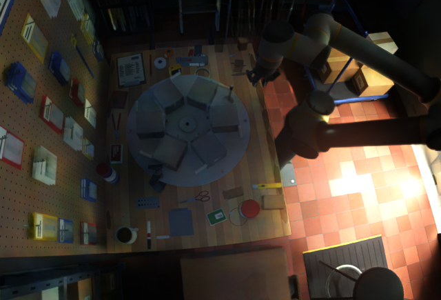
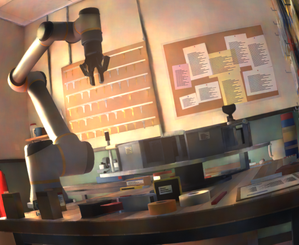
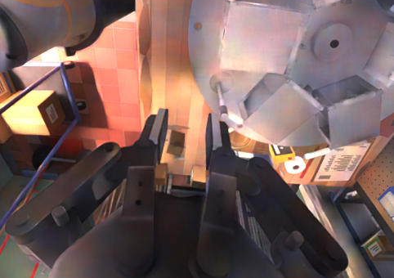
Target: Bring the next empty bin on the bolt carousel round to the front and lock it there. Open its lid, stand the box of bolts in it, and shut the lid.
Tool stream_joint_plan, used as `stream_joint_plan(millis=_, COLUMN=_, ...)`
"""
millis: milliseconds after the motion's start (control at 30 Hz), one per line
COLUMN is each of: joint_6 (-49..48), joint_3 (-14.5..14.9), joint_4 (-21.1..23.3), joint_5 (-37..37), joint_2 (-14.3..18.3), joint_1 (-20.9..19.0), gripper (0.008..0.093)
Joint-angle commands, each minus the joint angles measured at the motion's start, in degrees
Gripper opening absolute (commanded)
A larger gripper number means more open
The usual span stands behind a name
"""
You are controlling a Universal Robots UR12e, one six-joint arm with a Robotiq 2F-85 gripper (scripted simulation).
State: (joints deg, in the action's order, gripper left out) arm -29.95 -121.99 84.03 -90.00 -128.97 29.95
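Note:
The far bins of the bolt carousel (image 1: 188, 130) are partly hidden behind nearer ones in the second side camera. The round grey carousel (image 3: 302, 52) carries several lidded bins around its hub (image 1: 187, 124). An upright handle post (image 1: 231, 92) stands on its rim toward the arm. My gripper (image 2: 95, 79) hangs high above the bench's far right corner, open and empty (image 3: 184, 130). Small brown boxes (image 1: 238, 65) stand on the bench below it (image 3: 176, 143). I cannot tell which one is the box of bolts.
A mug (image 1: 125, 234) stands at the bench's near left. Tape rolls (image 2: 194, 197), a clipboard (image 1: 131, 70), scissors (image 1: 196, 197) and a red round tin (image 1: 248, 208) lie around the carousel. A pegboard wall (image 1: 42, 111) runs along the left. Cardboard boxes (image 1: 370, 81) sit on a blue-framed trolley to the right.

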Motion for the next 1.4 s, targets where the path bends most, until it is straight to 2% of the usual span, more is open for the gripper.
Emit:
stream_joint_plan(millis=0, joint_6=0.08, joint_3=0.06, joint_4=0.06, joint_5=0.00, joint_2=0.06, joint_1=-0.08, gripper=0.0380)
stream_joint_plan(millis=300, joint_6=2.68, joint_3=0.48, joint_4=1.44, joint_5=-0.04, joint_2=1.87, joint_1=-2.70, gripper=0.0380)
stream_joint_plan(millis=600, joint_6=9.22, joint_3=2.00, joint_4=5.17, joint_5=-0.15, joint_2=7.15, joint_1=-9.25, gripper=0.0380)
stream_joint_plan(millis=967, joint_6=19.14, joint_3=6.52, joint_4=11.40, joint_5=-0.32, joint_2=17.94, joint_1=-19.15, gripper=0.0380)
stream_joint_plan(millis=1367, joint_6=27.75, joint_3=15.19, joint_4=16.49, joint_5=-0.46, joint_2=31.74, joint_1=-27.74, gripper=0.0380)
